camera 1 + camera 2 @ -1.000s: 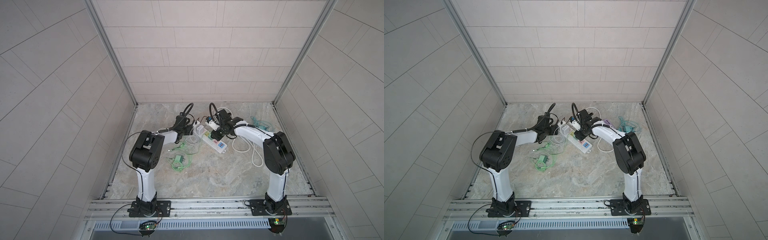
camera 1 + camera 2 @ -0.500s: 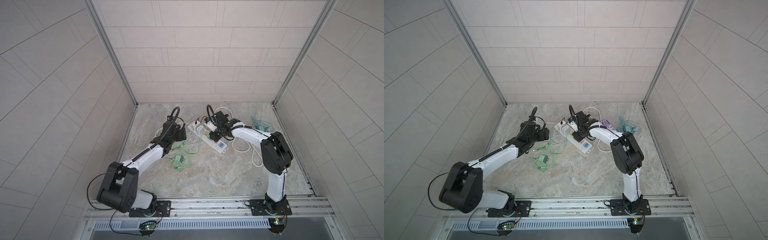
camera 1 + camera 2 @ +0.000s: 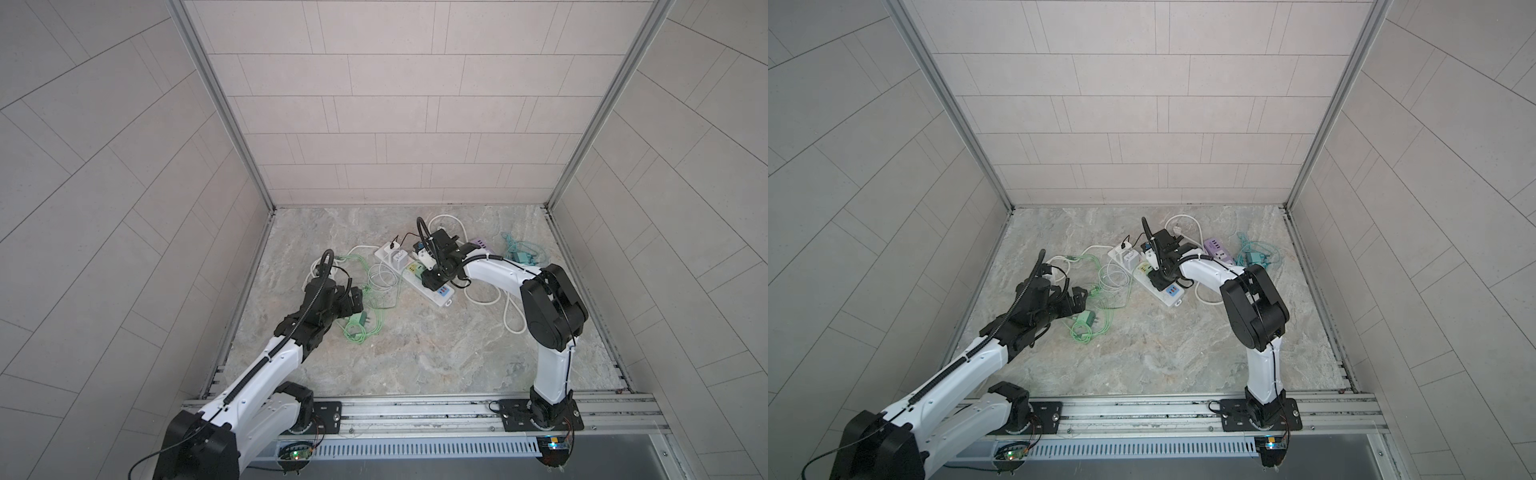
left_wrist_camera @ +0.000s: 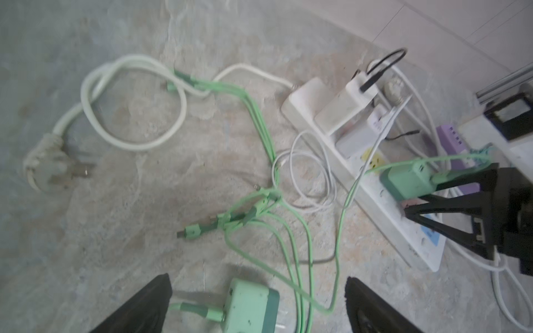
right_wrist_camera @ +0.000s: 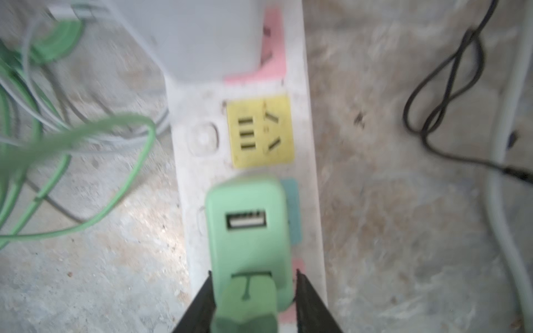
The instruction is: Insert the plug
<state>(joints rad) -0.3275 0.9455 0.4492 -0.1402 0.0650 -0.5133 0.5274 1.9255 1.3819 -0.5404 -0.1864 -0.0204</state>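
The green plug [image 5: 248,230] stands in the white power strip [image 5: 184,161], next to a yellow socket [image 5: 261,132]. My right gripper [image 5: 253,271] straddles the plug's near end. One finger touches its side and a thin gap shows at the other, so it is open. In both top views the right gripper [image 3: 432,280] [image 3: 1158,278] sits over the middle of the strip [image 3: 440,297] [image 3: 1169,297]. My left gripper [image 4: 256,279] is wide open and holds nothing. It hovers over a second green charger [image 4: 253,305] [image 3: 356,321] lying on the floor.
Loose green cables [image 4: 259,121] and a thin white cable [image 4: 311,176] lie between the arms. White chargers [image 3: 397,259] fill the strip's far end. A white cord with its plug [image 4: 52,167], a purple strip [image 3: 480,245] and a teal cable bundle [image 3: 519,253] lie nearby.
My left arm has pulled back from the strip to the front left and opened fully. The right gripper's jaws have loosened from the green plug, which stays in the strip.
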